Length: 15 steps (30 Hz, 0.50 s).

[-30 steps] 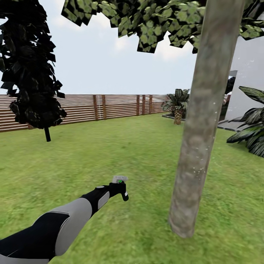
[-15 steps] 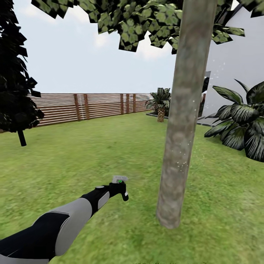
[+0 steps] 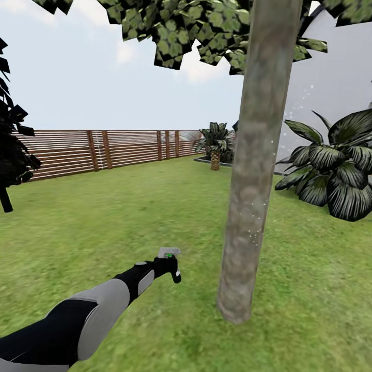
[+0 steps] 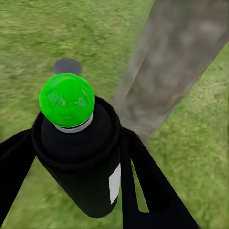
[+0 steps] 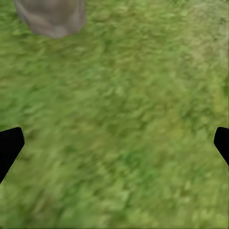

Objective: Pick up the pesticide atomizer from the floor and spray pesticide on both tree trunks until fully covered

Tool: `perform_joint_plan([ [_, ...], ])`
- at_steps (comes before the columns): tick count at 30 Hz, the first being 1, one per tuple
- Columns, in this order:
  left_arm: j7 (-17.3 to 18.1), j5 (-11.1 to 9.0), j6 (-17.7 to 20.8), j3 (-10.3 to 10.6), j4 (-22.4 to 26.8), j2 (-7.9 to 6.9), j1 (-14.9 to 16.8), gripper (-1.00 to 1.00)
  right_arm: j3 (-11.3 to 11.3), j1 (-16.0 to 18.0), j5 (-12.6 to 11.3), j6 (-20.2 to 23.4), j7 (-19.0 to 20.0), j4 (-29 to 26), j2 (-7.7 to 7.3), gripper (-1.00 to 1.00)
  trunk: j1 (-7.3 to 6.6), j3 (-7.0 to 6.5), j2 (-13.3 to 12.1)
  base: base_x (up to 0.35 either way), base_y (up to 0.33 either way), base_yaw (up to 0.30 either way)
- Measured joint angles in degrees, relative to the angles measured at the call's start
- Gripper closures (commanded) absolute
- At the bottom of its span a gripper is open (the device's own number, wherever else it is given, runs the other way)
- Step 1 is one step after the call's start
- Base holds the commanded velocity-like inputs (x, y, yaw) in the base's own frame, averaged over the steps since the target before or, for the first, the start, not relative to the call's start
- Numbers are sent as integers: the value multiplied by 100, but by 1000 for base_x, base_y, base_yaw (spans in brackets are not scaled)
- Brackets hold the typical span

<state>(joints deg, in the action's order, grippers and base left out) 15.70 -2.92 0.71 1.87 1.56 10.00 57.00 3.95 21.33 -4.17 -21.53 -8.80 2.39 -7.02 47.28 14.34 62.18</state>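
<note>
My left gripper is shut on the pesticide atomizer, held out over the lawn with its pale head and green dot up. In the left wrist view the atomizer's dark body with a white label sits between both fingers, and the tree trunk rises close beyond it. That grey-brown trunk stands just right of the atomizer, flecked with tiny white specks, under its blocky green canopy. My right gripper hangs open over grass near the trunk's base.
A brown slat fence closes the lawn at the back. A short palm stands by it, and a big dark leafy plant grows at the right before a white wall. A dark columnar tree is at the left edge.
The whole view has swung right, so the trunk, fence and dark tree sit further left in the picture. The left arm and atomizer keep the same place in view.
</note>
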Motion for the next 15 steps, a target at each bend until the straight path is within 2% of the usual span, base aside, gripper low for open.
perform_joint_plan([
  [3,1,0,0,0,0,0,-1,100,0,0,2,0,0,0,0,-100,0,1,0,246,316,-139],
  [7,1,0,0,1,0,0,-2,100,0,0,3,0,0,0,0,-100,0,1,0,232,296,-261],
  [15,0,0,0,1,1,0,-4,100,-1,0,3,-2,-2,0,0,-100,2,5,-1,95,136,-297],
])
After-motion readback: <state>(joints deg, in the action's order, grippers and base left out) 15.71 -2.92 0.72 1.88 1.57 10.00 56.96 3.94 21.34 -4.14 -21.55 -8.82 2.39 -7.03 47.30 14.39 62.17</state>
